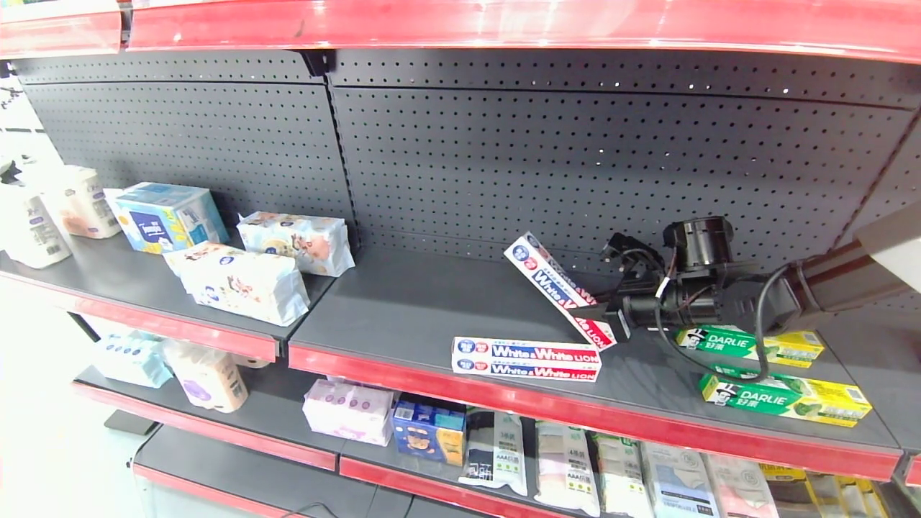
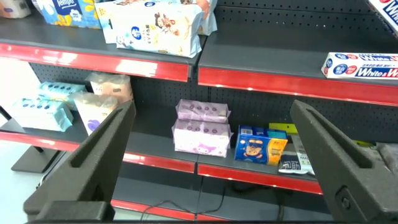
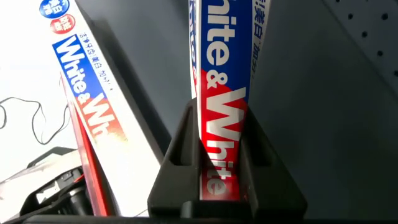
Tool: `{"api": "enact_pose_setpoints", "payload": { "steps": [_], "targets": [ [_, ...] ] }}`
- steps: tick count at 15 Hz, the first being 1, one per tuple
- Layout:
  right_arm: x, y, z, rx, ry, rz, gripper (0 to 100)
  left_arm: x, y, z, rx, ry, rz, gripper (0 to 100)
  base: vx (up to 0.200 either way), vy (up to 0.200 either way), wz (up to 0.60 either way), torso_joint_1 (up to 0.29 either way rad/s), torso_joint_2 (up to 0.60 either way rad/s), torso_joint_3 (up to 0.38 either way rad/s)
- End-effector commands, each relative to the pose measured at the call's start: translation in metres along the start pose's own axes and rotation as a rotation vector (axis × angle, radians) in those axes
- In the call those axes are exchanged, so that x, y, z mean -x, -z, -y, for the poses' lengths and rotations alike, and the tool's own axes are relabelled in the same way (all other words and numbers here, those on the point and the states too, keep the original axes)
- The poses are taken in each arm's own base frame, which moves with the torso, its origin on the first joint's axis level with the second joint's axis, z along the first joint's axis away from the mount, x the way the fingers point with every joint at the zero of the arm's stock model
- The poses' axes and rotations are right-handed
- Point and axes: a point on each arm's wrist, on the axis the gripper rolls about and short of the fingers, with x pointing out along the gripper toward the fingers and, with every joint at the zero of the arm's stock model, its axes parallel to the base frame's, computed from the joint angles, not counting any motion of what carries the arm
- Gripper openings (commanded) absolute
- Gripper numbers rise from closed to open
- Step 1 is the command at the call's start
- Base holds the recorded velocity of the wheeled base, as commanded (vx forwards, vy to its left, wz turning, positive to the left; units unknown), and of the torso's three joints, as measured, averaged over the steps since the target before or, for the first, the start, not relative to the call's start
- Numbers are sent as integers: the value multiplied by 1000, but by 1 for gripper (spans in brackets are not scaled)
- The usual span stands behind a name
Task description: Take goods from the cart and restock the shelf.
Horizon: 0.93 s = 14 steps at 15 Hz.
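- The right gripper (image 1: pixel 610 322) is clamped on the lower end of a toothpaste box (image 1: pixel 557 288). The box slants up and away from the fingers, above the shelf (image 1: pixel 432 302).
- Gripped at one end only, the long box could pivot or slip as it is lowered and land crooked.
- A second toothpaste box (image 1: pixel 527 359) lies flat just beside the gripper, close to the shelf's red front edge (image 1: pixel 575 411). A sloppy set-down could push it over that edge.
- Two green boxes (image 1: pixel 748 345) lie behind the gripper, under the wrist, and a low withdrawal might brush them.
- The left gripper (image 2: pixel 212 109) is spread wide and empty, facing the lower shelves.
- The shelf is flat dark metal and looks smooth, so a box would likely slide.
- Beyond the held box there is bare shelf as far as the tissue packs (image 1: pixel 245 282), and the pegboard (image 1: pixel 504 158) closes the back.
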Motion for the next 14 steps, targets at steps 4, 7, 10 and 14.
{"api": "enact_pose_setpoints", "payload": {
  "steps": [4,7,10,14],
  "targets": [
    [7,-3,-11,0,-7,-9,0,0,0,0,0,-1,-1,100,0,0,0,0,0,0],
    [8,-4,-15,-5,-13,-8,0,0,0,0,0,-1,-1,100,0,0,0,0,0,0],
    [9,-5,-21,-8,-13,-18,0,0,0,0,0,1,-1,100,0,0,0,0,0,0],
    [9,-6,-21,-7,-8,-17,0,0,0,0,0,-1,-1,100,0,0,0,0,0,0]
  ]
}}
